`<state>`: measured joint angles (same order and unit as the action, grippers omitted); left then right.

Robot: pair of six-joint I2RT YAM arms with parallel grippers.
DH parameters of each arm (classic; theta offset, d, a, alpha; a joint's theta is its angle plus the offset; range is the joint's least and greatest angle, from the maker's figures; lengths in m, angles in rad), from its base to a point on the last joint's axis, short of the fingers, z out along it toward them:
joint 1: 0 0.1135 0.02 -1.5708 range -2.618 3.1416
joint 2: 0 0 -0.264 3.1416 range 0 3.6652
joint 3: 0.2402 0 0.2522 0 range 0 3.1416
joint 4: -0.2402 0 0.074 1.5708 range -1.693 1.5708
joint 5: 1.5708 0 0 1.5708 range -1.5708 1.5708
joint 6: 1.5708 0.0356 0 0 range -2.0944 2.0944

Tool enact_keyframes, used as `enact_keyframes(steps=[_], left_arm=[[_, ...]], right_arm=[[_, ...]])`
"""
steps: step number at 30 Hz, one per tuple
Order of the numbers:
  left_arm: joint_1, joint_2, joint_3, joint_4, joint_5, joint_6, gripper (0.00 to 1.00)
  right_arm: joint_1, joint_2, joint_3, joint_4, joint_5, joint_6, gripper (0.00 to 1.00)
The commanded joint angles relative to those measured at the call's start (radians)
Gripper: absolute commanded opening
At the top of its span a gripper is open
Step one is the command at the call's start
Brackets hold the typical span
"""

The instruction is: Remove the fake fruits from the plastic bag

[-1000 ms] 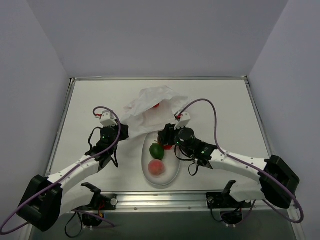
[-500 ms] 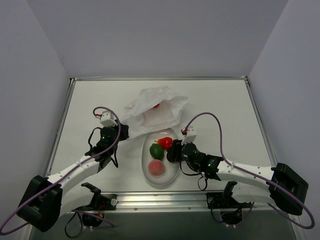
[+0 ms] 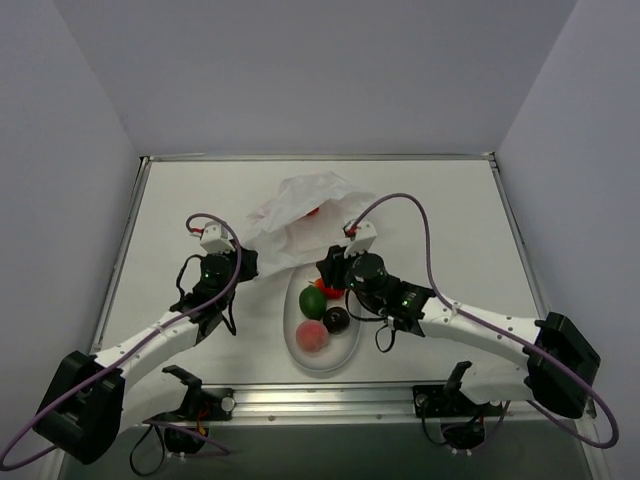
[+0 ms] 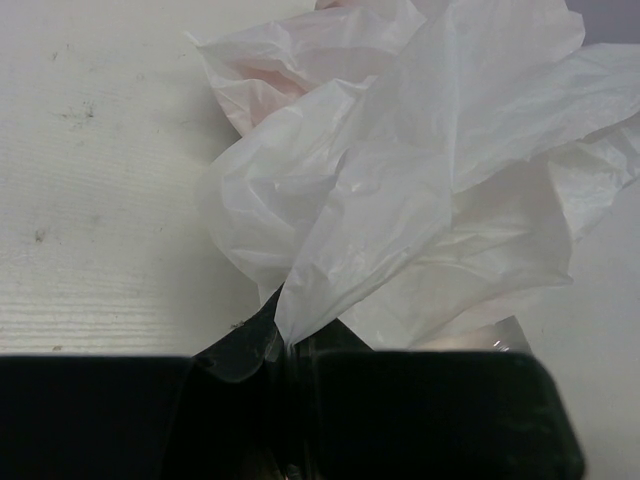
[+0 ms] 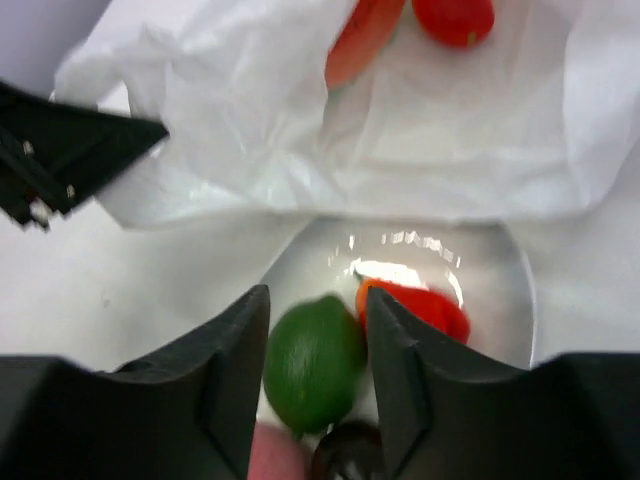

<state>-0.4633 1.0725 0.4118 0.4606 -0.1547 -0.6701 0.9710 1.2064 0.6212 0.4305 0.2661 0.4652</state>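
Observation:
The plastic bag lies crumpled at mid-table. My left gripper is shut on its near-left edge; the left wrist view shows the bag pinched between the jaws. Inside the bag lie an orange-red piece and a red fruit. My right gripper is open and empty over the far end of the plate. Below its fingers lie a green fruit, a red fruit, a dark plum and a pink peach.
The white oval plate sits between the arms, just near of the bag, and carries the green fruit, peach and plum. The bag's open mouth faces the plate. Low rails edge the table.
The dark plum now lies on the plate. My right gripper drew back over the plate, then moved forward toward the bag's mouth. The left gripper has not moved.

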Motion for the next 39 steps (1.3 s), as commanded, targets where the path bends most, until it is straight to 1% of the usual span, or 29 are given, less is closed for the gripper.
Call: enact_keyframes(steps=[1,2,3,5,6,10,12,13,14,16,17,19,20,22,25,28,29,30,31,33,34,36,37,39], left_arm=[[0.005,-0.032,0.047,0.035,0.018,-0.014,0.02],[0.006,-0.037,0.048,0.035,0.027,-0.014,0.02],[0.006,-0.042,0.050,0.030,0.032,-0.013,0.02],[0.005,-0.059,0.051,0.026,0.043,-0.019,0.02],[0.005,-0.063,0.050,0.024,0.047,-0.020,0.02],[0.003,-0.078,0.058,0.033,0.086,-0.028,0.02],[0.002,-0.082,0.061,0.033,0.102,-0.023,0.02],[0.002,-0.086,0.059,0.033,0.103,-0.023,0.02],[0.002,-0.089,0.059,0.033,0.101,-0.023,0.02],[0.002,-0.088,0.059,0.032,0.095,-0.025,0.02],[0.002,-0.085,0.058,0.032,0.093,-0.025,0.02],[0.002,-0.077,0.058,0.032,0.093,-0.025,0.02],[0.002,-0.075,0.059,0.032,0.093,-0.025,0.02],[0.003,-0.072,0.059,0.035,0.095,-0.025,0.02],[0.003,-0.072,0.061,0.035,0.093,-0.025,0.02],[0.002,-0.068,0.061,0.033,0.090,-0.020,0.02],[0.002,-0.065,0.061,0.033,0.089,-0.017,0.02],[0.003,-0.059,0.062,0.032,0.087,-0.017,0.02],[0.003,-0.056,0.062,0.032,0.086,-0.017,0.02],[0.003,-0.043,0.064,0.033,0.084,-0.014,0.02],[0.005,-0.042,0.065,0.035,0.083,-0.013,0.02],[0.003,-0.034,0.064,0.035,0.080,-0.010,0.02],[0.005,-0.032,0.064,0.035,0.078,-0.009,0.02],[0.005,-0.031,0.064,0.035,0.075,-0.006,0.02]], right_arm=[[-0.086,0.131,0.116,0.106,-0.037,-0.154,0.33],[-0.138,0.172,0.142,0.122,-0.063,-0.184,0.27],[-0.159,0.259,0.197,0.140,-0.109,-0.201,0.26],[-0.192,0.346,0.253,0.175,-0.119,-0.246,0.24],[-0.198,0.428,0.320,0.175,-0.122,-0.284,0.24],[-0.225,0.591,0.440,0.204,-0.145,-0.339,0.25],[-0.248,0.661,0.478,0.214,-0.143,-0.346,0.29],[-0.255,0.683,0.514,0.223,-0.146,-0.350,0.33],[-0.262,0.703,0.534,0.223,-0.151,-0.350,0.42],[-0.282,0.763,0.595,0.221,-0.153,-0.370,0.53],[-0.290,0.781,0.620,0.214,-0.157,-0.376,0.65],[-0.307,0.838,0.670,0.179,-0.168,-0.385,0.71],[-0.311,0.852,0.702,0.178,-0.166,-0.402,0.78],[-0.324,0.900,0.739,0.162,-0.172,-0.413,0.83],[-0.354,0.969,0.820,0.130,-0.226,-0.421,0.85],[-0.371,1.039,0.902,0.110,-0.255,-0.419,0.89],[-0.377,1.051,0.917,0.109,-0.255,-0.419,0.89],[-0.379,1.077,0.948,0.114,-0.307,-0.416,0.89],[-0.382,1.091,0.965,0.116,-0.320,-0.415,0.89],[-0.382,1.122,0.997,0.125,-0.341,-0.410,0.87],[-0.382,1.128,1.008,0.140,-0.346,-0.407,0.82],[-0.382,1.127,1.005,0.187,-0.344,-0.396,0.76],[-0.382,1.124,0.993,0.204,-0.346,-0.392,0.61],[-0.380,1.102,0.974,0.246,-0.346,-0.385,0.47]])
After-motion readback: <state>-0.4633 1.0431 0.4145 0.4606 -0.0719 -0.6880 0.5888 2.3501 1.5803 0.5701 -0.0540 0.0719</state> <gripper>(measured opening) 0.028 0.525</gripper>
